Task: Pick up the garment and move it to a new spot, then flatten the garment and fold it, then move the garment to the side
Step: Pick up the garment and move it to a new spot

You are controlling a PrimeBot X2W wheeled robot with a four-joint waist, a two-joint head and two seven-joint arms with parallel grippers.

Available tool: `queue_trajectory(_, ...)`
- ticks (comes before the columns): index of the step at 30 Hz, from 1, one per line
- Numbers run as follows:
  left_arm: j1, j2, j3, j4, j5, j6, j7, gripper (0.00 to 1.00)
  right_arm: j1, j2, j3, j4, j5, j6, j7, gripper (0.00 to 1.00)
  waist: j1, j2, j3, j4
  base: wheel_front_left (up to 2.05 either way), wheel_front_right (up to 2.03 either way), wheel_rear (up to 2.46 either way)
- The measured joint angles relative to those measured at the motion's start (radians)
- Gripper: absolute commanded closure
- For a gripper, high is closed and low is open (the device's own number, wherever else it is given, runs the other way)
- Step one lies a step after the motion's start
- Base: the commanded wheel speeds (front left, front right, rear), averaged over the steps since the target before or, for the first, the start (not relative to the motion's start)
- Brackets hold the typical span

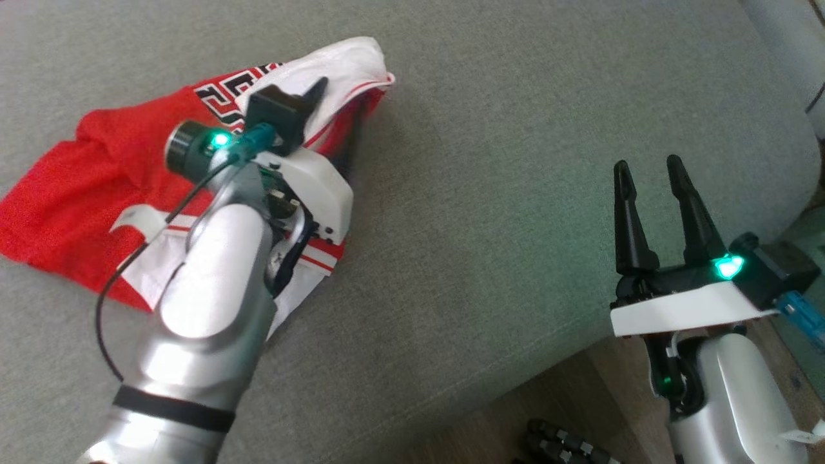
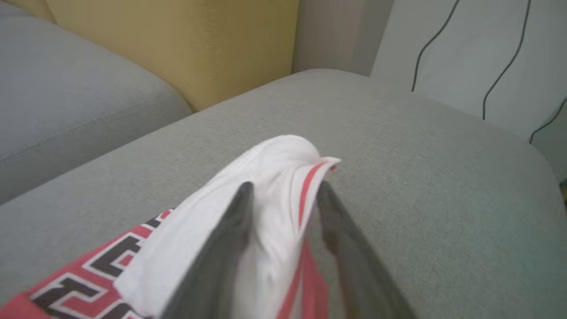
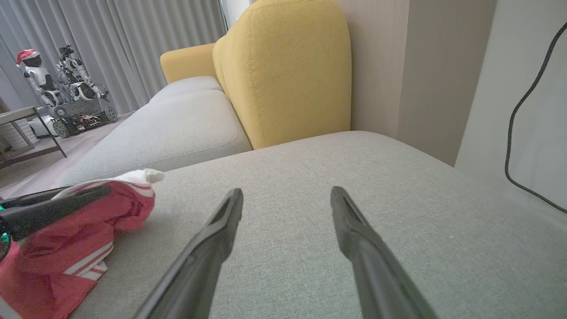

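Observation:
The garment (image 1: pixel 64 187) is red with white panels, red stripes and a black-and-white key pattern, and lies crumpled on the grey sofa cushion (image 1: pixel 515 161) at the left. My left gripper (image 1: pixel 332 119) is over its raised white fold (image 2: pixel 274 168), with its blurred fingers (image 2: pixel 239 208) apart on either side of the fold. My right gripper (image 1: pixel 648 164) stands open over bare cushion near the front right edge, well clear of the garment (image 3: pixel 66 239). In the right wrist view my right gripper (image 3: pixel 287 195) has nothing between its fingers.
A yellow backrest (image 3: pixel 288 66) and a second grey seat (image 3: pixel 177 124) lie beyond the cushion. Wooden floor (image 1: pixel 515 412) shows past the cushion's front edge. Black cables (image 2: pixel 500 75) hang on the pale wall. Robot figures (image 3: pixel 62 88) stand by the curtains.

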Motion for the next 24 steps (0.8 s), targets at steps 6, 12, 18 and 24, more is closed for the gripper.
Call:
queue_trajectory(6,-0.004,-0.007,-0.014,0.039,-0.029,-0.006,-0.064,0.00,0.000,0.000,-0.018,0.016,-0.032,0.000,-0.008,0.00,-0.0003,0.0000,-0.016,0.029,0.00,0.00,0.00)
queue_trajectory(12,0.067,-0.008,0.002,-0.013,-0.063,0.046,-0.172,0.00,0.004,0.000,-0.044,0.010,-0.073,0.000,0.007,0.00,-0.0003,0.0000,-0.062,0.105,0.00,0.00,0.00)
queue_trajectory(18,0.212,0.008,0.066,-0.109,-0.095,0.119,-0.226,0.00,0.021,0.000,-0.070,-0.018,-0.118,0.000,0.047,0.00,-0.0003,0.0000,-0.113,0.207,0.00,0.00,0.00)
queue_trajectory(24,0.319,0.058,0.134,-0.198,-0.131,0.156,-0.255,0.00,0.065,-0.001,-0.083,-0.040,-0.149,0.000,0.081,0.00,-0.0003,0.0000,-0.160,0.308,0.00,0.00,0.00)
